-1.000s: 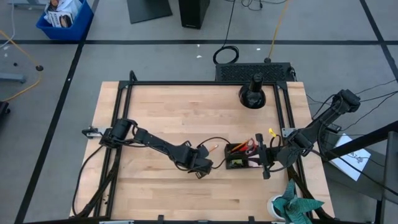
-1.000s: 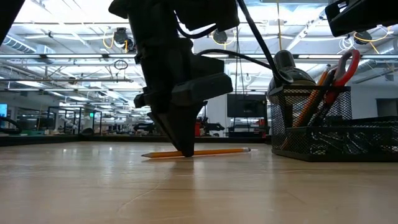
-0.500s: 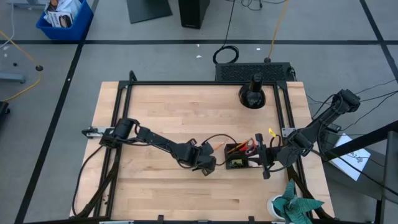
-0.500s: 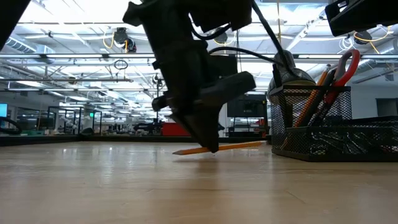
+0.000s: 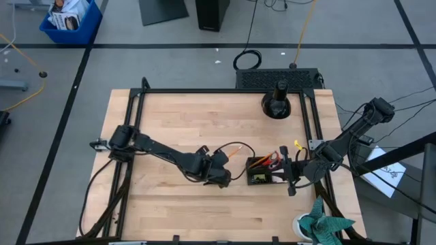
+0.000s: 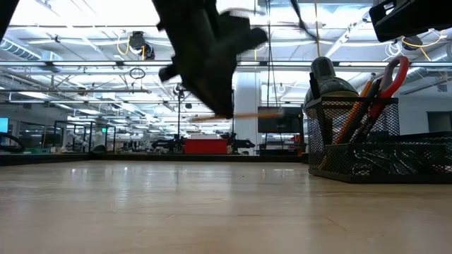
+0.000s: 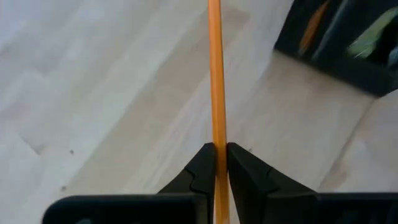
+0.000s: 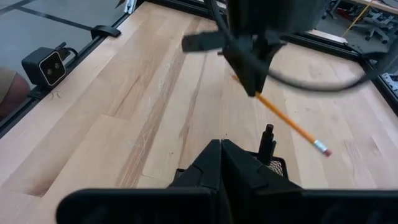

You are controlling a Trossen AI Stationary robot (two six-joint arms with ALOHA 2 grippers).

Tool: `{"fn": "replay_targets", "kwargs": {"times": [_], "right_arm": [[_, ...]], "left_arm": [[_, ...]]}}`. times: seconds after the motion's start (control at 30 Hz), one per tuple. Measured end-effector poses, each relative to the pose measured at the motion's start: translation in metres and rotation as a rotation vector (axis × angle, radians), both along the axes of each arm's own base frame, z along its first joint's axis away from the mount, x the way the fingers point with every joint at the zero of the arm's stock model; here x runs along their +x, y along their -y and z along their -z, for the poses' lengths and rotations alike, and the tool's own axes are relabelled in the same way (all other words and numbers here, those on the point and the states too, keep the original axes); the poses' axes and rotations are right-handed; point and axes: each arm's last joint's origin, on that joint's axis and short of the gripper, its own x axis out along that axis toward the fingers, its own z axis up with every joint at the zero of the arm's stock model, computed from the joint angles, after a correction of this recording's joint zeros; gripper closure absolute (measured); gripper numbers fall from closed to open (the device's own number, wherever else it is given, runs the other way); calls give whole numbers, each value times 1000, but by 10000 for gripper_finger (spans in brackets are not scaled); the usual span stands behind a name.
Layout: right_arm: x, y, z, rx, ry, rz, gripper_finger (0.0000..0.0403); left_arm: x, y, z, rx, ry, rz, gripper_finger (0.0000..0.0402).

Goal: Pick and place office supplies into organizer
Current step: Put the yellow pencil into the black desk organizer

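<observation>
A: From above, how far is the task?
B: The organizer (image 5: 264, 171) already holds scissors (image 5: 271, 158) and pens; the left gripper (image 5: 222, 178) stands just beside it.
A: And the low view?
B: The pencil (image 6: 236, 116) hangs above the worktop (image 6: 212, 212).
A: Left wrist?
B: The gripper (image 7: 217, 163) is closed on the pencil (image 7: 216, 74).
A: Right wrist?
B: The right gripper (image 8: 221, 155) is closed, empty, over the organizer.
</observation>
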Motion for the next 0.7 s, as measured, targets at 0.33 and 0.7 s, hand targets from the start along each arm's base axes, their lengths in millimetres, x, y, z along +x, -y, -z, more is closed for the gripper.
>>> {"fn": "replay_targets", "kwargs": {"times": [0.33,0.7], "right_arm": [[1,0,-1,7,12,-1,399],[5,-15,-18,50,246,-143,399]], "left_arm": [[-11,33,-52,233,242,136,360],[1,72,-87,439,516,399,390]]}}
